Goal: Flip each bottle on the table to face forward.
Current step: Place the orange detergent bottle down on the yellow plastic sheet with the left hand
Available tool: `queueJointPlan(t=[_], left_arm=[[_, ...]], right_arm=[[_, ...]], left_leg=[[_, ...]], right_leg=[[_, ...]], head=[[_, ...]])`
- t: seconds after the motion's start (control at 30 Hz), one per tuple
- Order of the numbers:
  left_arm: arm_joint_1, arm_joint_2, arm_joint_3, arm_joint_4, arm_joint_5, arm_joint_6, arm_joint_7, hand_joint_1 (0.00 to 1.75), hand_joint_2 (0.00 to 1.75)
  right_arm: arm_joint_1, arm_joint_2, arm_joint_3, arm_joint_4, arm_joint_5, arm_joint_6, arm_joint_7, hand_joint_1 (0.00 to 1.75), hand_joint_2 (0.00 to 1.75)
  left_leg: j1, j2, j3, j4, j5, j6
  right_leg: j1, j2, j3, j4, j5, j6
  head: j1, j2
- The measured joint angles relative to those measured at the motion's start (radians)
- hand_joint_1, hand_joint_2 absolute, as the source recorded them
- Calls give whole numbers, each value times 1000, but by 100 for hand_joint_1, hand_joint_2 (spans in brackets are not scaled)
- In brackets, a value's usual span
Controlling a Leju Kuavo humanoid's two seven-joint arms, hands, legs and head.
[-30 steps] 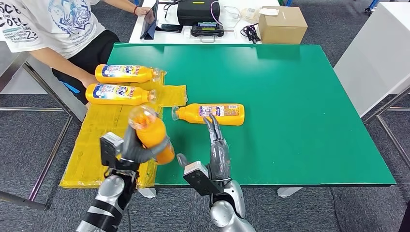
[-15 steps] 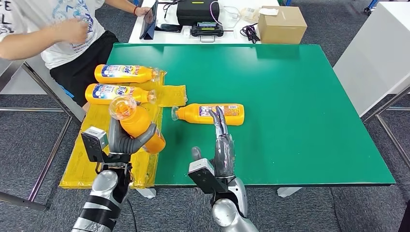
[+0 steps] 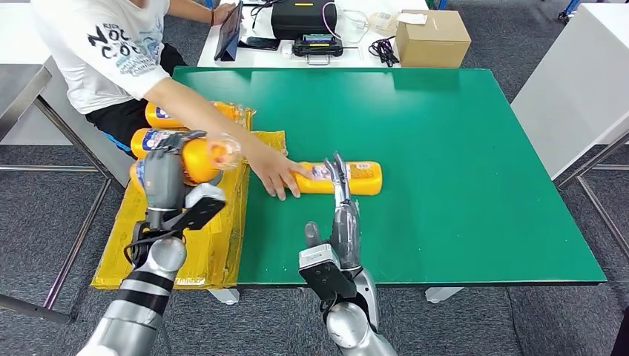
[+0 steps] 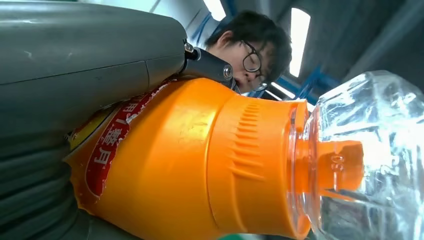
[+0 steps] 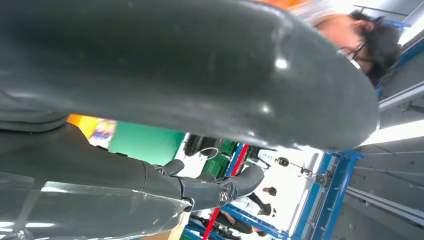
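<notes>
Pretty bright and even in here, all overhead light. The green table [image 3: 460, 163] shows no harsh glare, just a soft shadow along its far edge by the cardboard box [image 3: 432, 37]. Head view is sharp in the middle, though the person's arm [image 3: 215, 122] smears a bit, and straight lines bow out at the edges, wide-lens style. Left wrist view sits so close that the clear cap [image 4: 370, 155] looks mushy, with white sparkle all over it, and the ceiling lights [image 4: 299, 35] blow out. Right wrist view has the thumb [image 5: 200, 70] blurred with a small highlight, and the background is overexposed.
</notes>
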Motion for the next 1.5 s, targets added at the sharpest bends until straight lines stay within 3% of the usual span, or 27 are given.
queueJointPlan(t=[0.27, 0.37, 0.67, 1.1, 1.33, 1.5], left_arm=[[-79, 33, 86, 192, -406, 19, 87, 175, 175], [-95, 43, 110, 242, -491, 21, 128, 175, 175], [-143, 69, 136, 394, -473, 23, 169, 175, 175], [-175, 85, 142, 501, -460, 19, 210, 175, 175], [-185, 108, 138, 594, -539, -46, 320, 175, 175], [-200, 122, 115, 637, -591, -141, 350, 175, 175]], right_arm=[[-6, -2, 13, -4, -18, 16, -1, 0, 0], [-6, -2, 14, -4, -21, 19, -1, 0, 0], [-5, -5, 23, -4, -25, 33, 4, 0, 0], [-5, -5, 23, -4, -24, 45, 13, 0, 0], [-4, -6, 23, -4, -19, 64, 25, 0, 0], [-3, -6, 23, -4, -18, 82, 32, 0, 0]], left_leg=[[0, 0, 0, 0, 0, 0], [0, 0, 0, 0, 0, 0], [0, 0, 0, 0, 0, 0], [0, 0, 0, 0, 0, 0], [0, 0, 0, 0, 0, 0], [0, 0, 0, 0, 0, 0]], right_leg=[[0, 0, 0, 0, 0, 0], [0, 0, 0, 0, 0, 0], [0, 0, 0, 0, 0, 0], [0, 0, 0, 0, 0, 0], [0, 0, -1, 0, 0, 0], [0, 0, 0, 0, 0, 0]], head=[[0, 0], [0, 0], [0, 0], [0, 0], [0, 0], [0, 0]])
